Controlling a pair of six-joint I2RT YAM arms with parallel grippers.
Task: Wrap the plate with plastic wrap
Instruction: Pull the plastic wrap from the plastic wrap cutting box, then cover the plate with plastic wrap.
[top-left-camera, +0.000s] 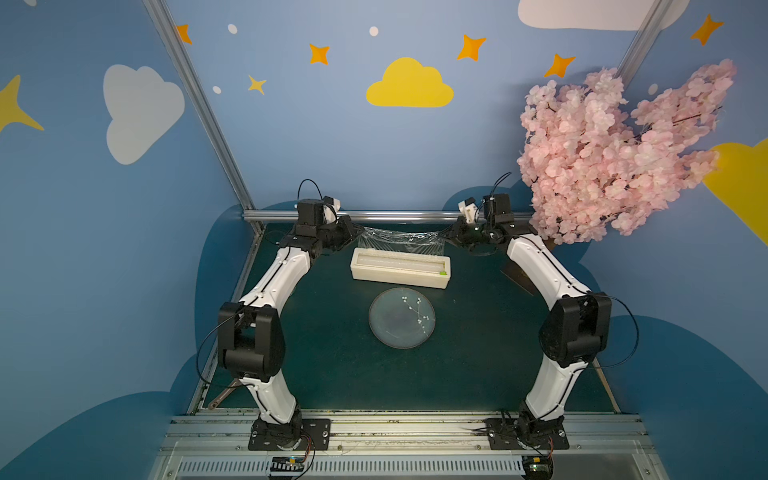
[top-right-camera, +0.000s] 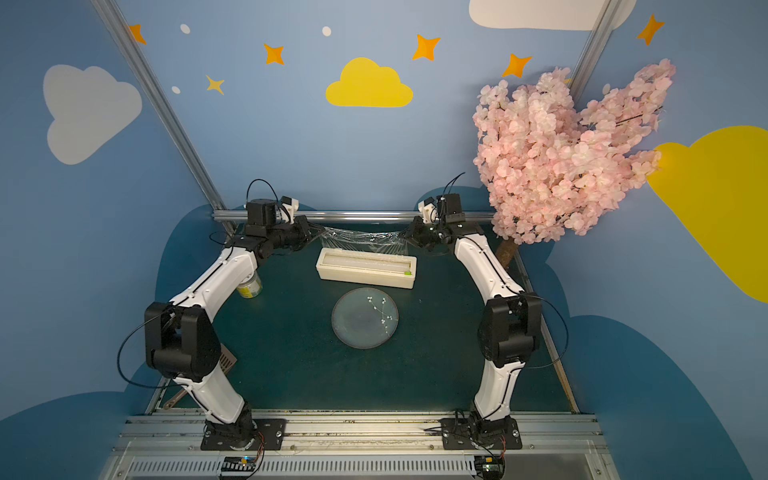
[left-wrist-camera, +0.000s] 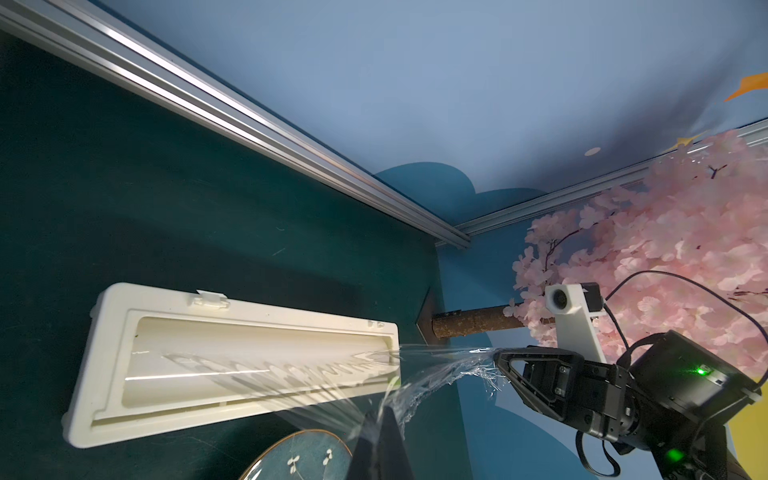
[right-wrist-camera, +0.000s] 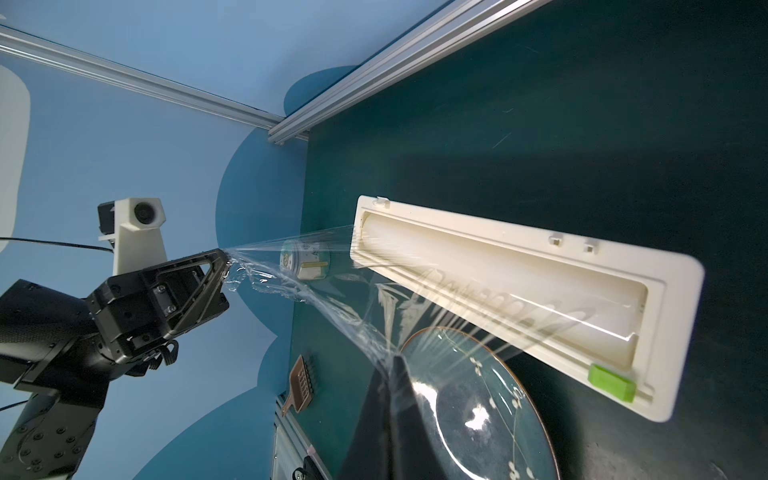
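Your left tool was clamped on one end of the wrap. Your right tool was clamped on the other end. The film hung stretched between them, raised above the box. It was bunched into a thin rope at each pinch and fanned wider in the middle. Taut strands ran from it down into the box, so the sheet looked uncut from the roll. A green slider, probably the cutter, sat at one end of the box.

The plate lay flat and bare on the worktop, just beside the box on the side nearer the arm bases. No film touched it. A jar stood by the left arm, well apart from the plate.

Several things could have gone wrong from here:
- With the film joined to the roll, pulling it towards the plate could have dragged the light box onto the plate, or torn the sheet raggedly.
- The roped ends gave each tool little to hold, so an uneven pull could have slipped one end free.
- Slack between the tools would have let the film cling to itself and cover too little of the plate.
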